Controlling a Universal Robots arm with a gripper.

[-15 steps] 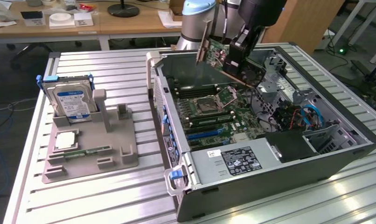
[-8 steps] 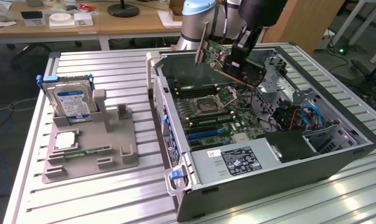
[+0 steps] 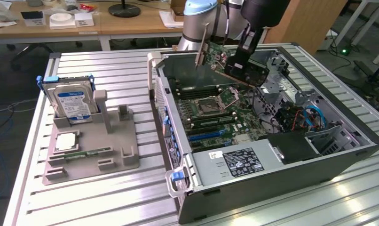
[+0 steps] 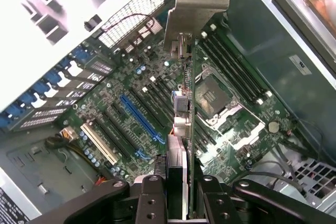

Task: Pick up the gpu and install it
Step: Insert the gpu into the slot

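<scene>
Gripper [image 4: 178, 184] holds gpu [image 3: 216, 55] tilted above motherboard [image 4: 157, 77].

The open computer case [image 3: 271, 186] lies on the surface [image 3: 82, 202] at the exterior view's right, with a parts holder [image 3: 117, 141] just beside it on the left. In the holder a hard drive [image 3: 70, 101] stands upright at the far end; a processor [image 3: 65, 141] and a memory stick [image 3: 89, 153] lie nearer. Inside the case the motherboard [image 3: 208, 117] lies flat, with the power supply [image 3: 240, 162] at the near end. The gpu [image 3: 216, 57] hangs tilted above the motherboard, clamped in the hand [image 3: 238, 66], apparently clear of the expansion slots [image 4: 139, 121].
</scene>
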